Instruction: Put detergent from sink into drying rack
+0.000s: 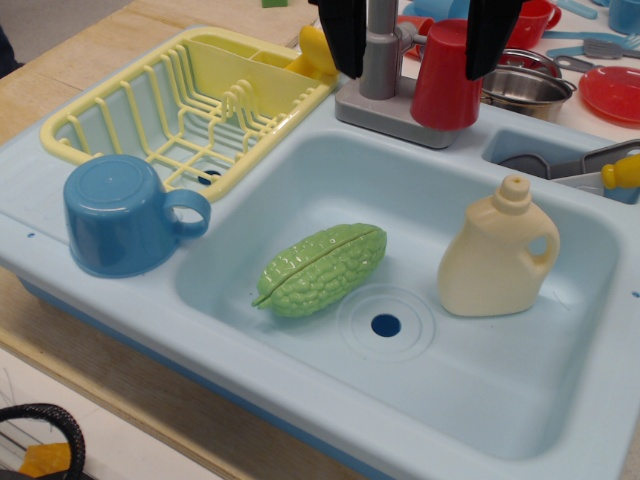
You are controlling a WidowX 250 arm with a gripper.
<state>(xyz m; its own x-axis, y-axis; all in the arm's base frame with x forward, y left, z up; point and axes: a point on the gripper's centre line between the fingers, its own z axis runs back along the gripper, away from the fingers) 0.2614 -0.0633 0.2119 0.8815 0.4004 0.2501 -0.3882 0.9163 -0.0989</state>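
The cream-beige detergent jug (pixel 497 255) stands upright in the right part of the light-blue sink (pixel 300 180), its loop handle to the right, right of the drain hole (pixel 386 325). The pale-yellow drying rack (pixel 190 100) sits at the sink's back left and holds nothing I can see on its bars. My gripper (pixel 415 70) hangs at the top edge, above the back of the sink. Its two black fingers (pixel 345 35) are spread wide apart and empty, well above and behind the detergent.
A bumpy green gourd (pixel 322 268) lies in the sink left of the drain. A blue cup (pixel 125 215) sits upside down on the front-left rim. The grey faucet post (pixel 380 50) and a red cup (pixel 445 75) stand behind. The side compartment (pixel 560 160) holds utensils.
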